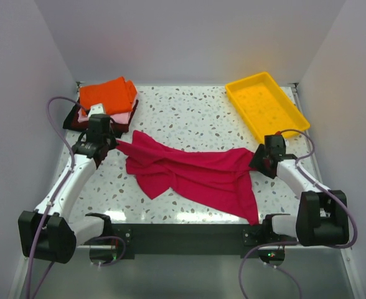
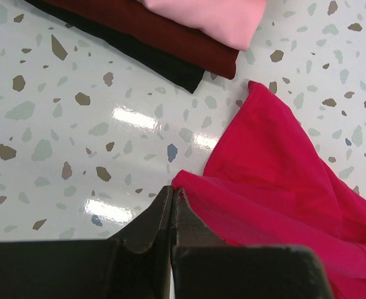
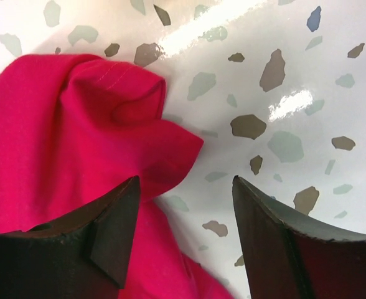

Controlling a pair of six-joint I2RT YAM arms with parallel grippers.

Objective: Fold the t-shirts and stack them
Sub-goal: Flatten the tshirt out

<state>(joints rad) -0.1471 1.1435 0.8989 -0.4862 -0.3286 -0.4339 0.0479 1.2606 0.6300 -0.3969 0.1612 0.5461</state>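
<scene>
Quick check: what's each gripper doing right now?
Left gripper: closed, pinching an edge of the crimson t-shirt.
Right gripper: open, jaws apart at the shirt's other end, gripping nothing.

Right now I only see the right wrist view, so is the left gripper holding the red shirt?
Observer: Yes, the left gripper is shut on an edge of the crimson shirt.
Operator: Where's the folded stack?
Observer: Far left corner, orange shirt on top, pale pink shirt and dark maroon shirt beneath.
Operator: And the tray?
Observer: The yellow tray sits far right, beyond the right gripper, apart from the crimson shirt.
</scene>
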